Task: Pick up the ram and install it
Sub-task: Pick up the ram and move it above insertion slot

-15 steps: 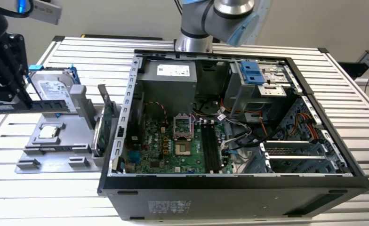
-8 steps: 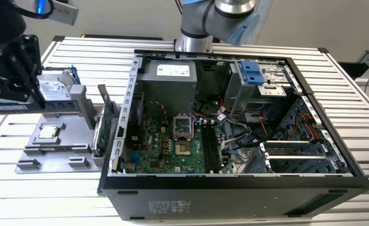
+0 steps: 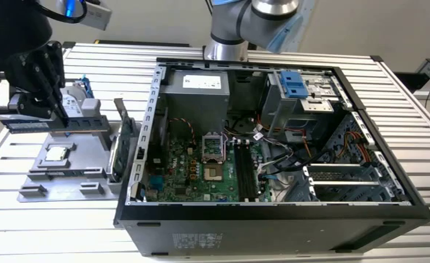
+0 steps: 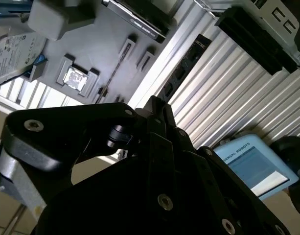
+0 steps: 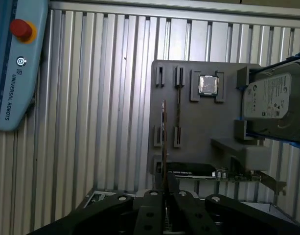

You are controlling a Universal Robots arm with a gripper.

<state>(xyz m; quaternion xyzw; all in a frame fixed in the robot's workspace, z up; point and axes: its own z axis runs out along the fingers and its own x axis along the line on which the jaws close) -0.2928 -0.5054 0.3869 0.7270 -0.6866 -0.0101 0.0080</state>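
The ram (image 5: 164,142) is a thin dark stick seen edge-on in the first wrist view, rising from between my fingers above the grey holder tray (image 5: 203,132). In the second wrist view the ram (image 4: 184,68) shows its flat side with a row of chips. My gripper (image 5: 164,188) is shut on it. In the exterior view my gripper (image 3: 61,116) hangs over the tray (image 3: 68,164) at the exterior view's left, beside the open computer case (image 3: 273,213). The motherboard's long memory slots (image 3: 244,170) lie inside the case.
On the tray sit a second dark stick (image 5: 179,105) in a slot, a processor chip (image 5: 208,84), a silver hard drive (image 5: 269,95) in a blue bracket and an expansion card (image 5: 198,171). A teach pendant (image 5: 17,63) lies on the slatted table. Cables and drive cages crowd the case.
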